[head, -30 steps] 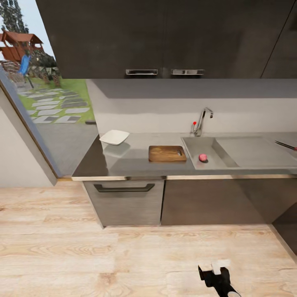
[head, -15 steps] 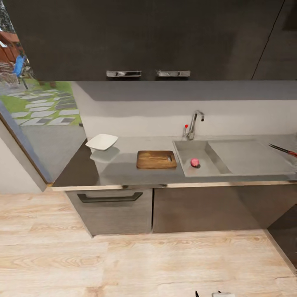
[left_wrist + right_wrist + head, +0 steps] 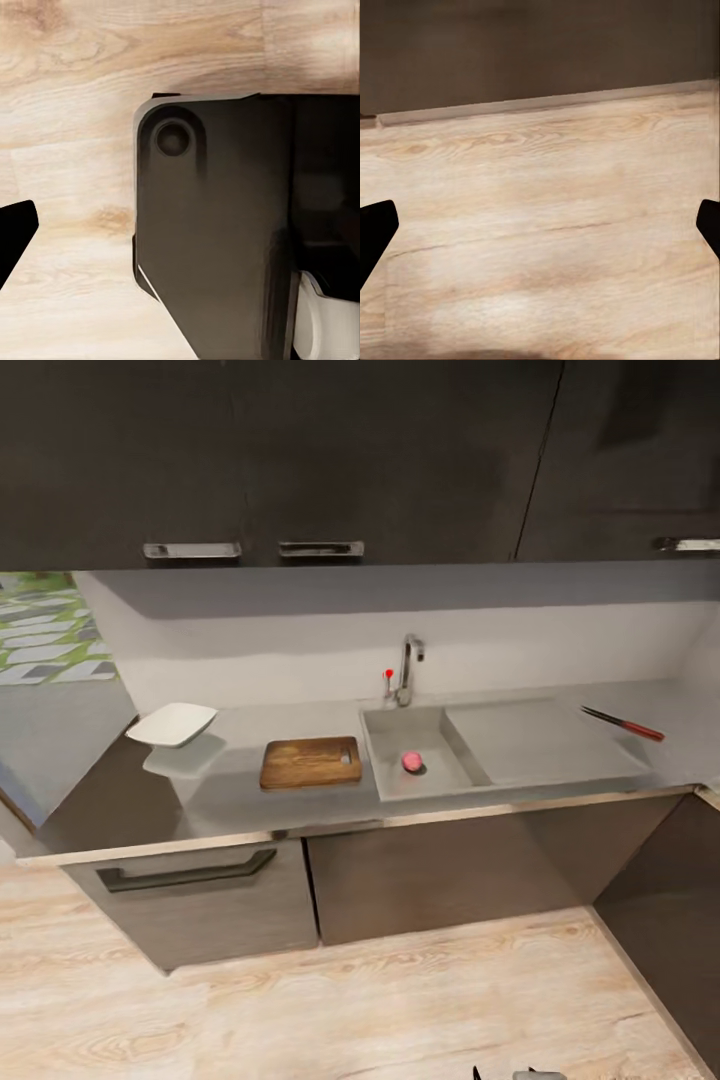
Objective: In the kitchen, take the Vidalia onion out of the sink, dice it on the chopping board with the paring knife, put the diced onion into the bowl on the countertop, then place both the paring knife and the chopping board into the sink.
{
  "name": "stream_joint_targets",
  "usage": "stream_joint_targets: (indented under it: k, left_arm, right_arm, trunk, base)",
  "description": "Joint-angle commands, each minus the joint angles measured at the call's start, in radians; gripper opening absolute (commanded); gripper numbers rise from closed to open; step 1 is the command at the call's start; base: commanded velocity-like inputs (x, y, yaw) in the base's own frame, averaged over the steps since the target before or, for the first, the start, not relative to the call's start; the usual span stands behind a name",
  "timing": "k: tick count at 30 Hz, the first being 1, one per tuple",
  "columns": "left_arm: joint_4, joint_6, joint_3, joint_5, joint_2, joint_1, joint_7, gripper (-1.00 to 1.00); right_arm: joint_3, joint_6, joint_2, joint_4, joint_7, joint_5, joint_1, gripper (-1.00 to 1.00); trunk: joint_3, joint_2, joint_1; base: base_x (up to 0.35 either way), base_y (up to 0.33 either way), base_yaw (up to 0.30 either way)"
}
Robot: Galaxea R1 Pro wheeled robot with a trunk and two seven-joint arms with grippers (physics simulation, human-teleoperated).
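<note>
**Approach to the worktop: no item handled yet**

Layout, left to right, from the head view. The bowl (image 3: 172,724) sits at the left end of the countertop (image 3: 230,800), white and empty. Just to its right lies the chopping board (image 3: 311,762), flat, with its slot handle toward the sink. The sink (image 3: 385,775) follows, with the onion resting in it; its faucet (image 3: 408,668) rises at the far edge. The onion (image 3: 411,761) rests on the basin floor, near the drain and toward the near wall. Right of the basin is the flat drainboard (image 3: 540,740). The paring knife (image 3: 623,723) lies at the drainboard's far right corner, red handle to the right, well apart from the board.

Step in hand: by judgement, the first one, reaching the worktop so that the onion can be lifted out. The robot stands back from the cabinets, with wooden floor (image 3: 350,1000) between it and them. The next move calls for closing that gap, then raising an arm over the basin.

Arm pose: both arms hang low and point at the floor. The right gripper (image 3: 540,225) shows two dark fingertips at opposite edges of its wrist view, set wide apart with nothing between them. The left gripper's opening cannot be told: one fingertip (image 3: 15,240) shows, beside a dark part of the robot's body (image 3: 225,240).
</note>
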Motion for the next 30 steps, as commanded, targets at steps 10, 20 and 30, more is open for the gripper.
stream_joint_targets:
  k: [10, 20, 30]
  left_arm:
    - [0.003, -0.002, -0.002, -0.001, -0.006, 0.0, 0.01, 1.0]
    - [0.0, -0.002, -0.003, -0.007, -0.009, 0.0, 0.028, 1.0]
    - [-0.002, -0.001, -0.004, -0.009, -0.045, 0.0, 0.05, 1.0]
  right_arm:
    - [-0.007, 0.017, 0.0, 0.001, -0.003, 0.011, -0.001, 1.0]
    - [-0.006, 0.023, 0.001, 0.001, -0.004, 0.011, -0.001, 1.0]
    - [-0.007, 0.025, 0.002, 0.001, -0.006, 0.011, -0.001, 1.0]
  trunk:
    - [0.01, -0.002, 0.001]
    - [0.018, -0.002, 0.001]
    - [0.019, -0.002, 0.001]
  base:
    - [0.004, -0.337, -0.209]
    - [0.0, -0.259, -0.15]
    - [-0.006, -0.013, -0.006]
